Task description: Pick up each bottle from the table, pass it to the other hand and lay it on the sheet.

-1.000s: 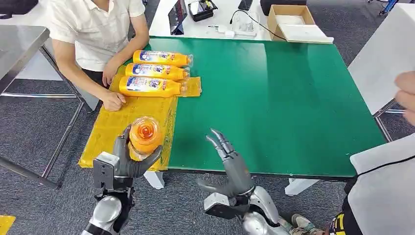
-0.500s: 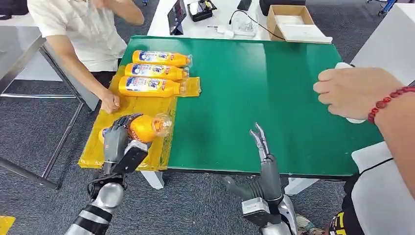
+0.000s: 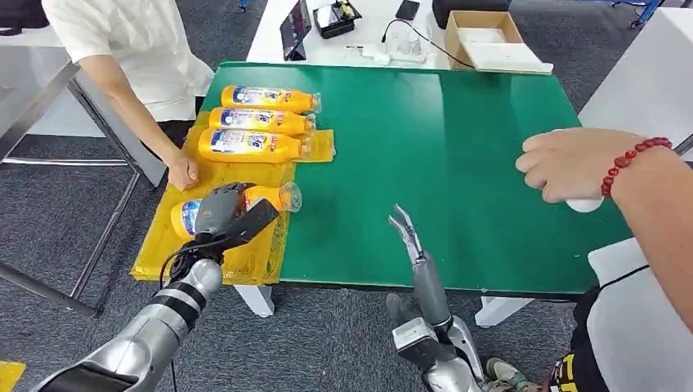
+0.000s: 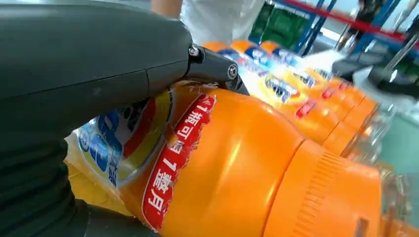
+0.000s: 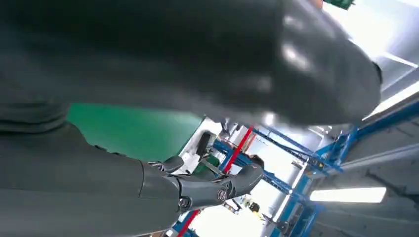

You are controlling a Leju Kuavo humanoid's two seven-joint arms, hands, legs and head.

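My left hand (image 3: 225, 215) grips an orange bottle (image 3: 187, 218) lying on its side over the yellow sheet (image 3: 204, 189), its clear cap toward the green table (image 3: 458, 147). The left wrist view has the same bottle (image 4: 232, 168) close up under my left hand (image 4: 89, 64). Three more orange bottles (image 3: 253, 122) lie in a row at the sheet's far end. My right hand (image 3: 413, 253) hangs open at the table's near edge, fingers straight and holding nothing; in the right wrist view its fingers (image 5: 197, 185) are spread.
A seated person rests a fist (image 3: 185, 171) on the sheet beside the bottles. Another person's hand (image 3: 572, 163) with a red bead bracelet holds something white over the table's right side. A cardboard box (image 3: 486, 37) and electronics lie on the white table behind.
My left hand has tipped the bottle from upright onto its side and carried it down over the sheet. My right hand has risen at the table edge. A person's hand came in from the right.
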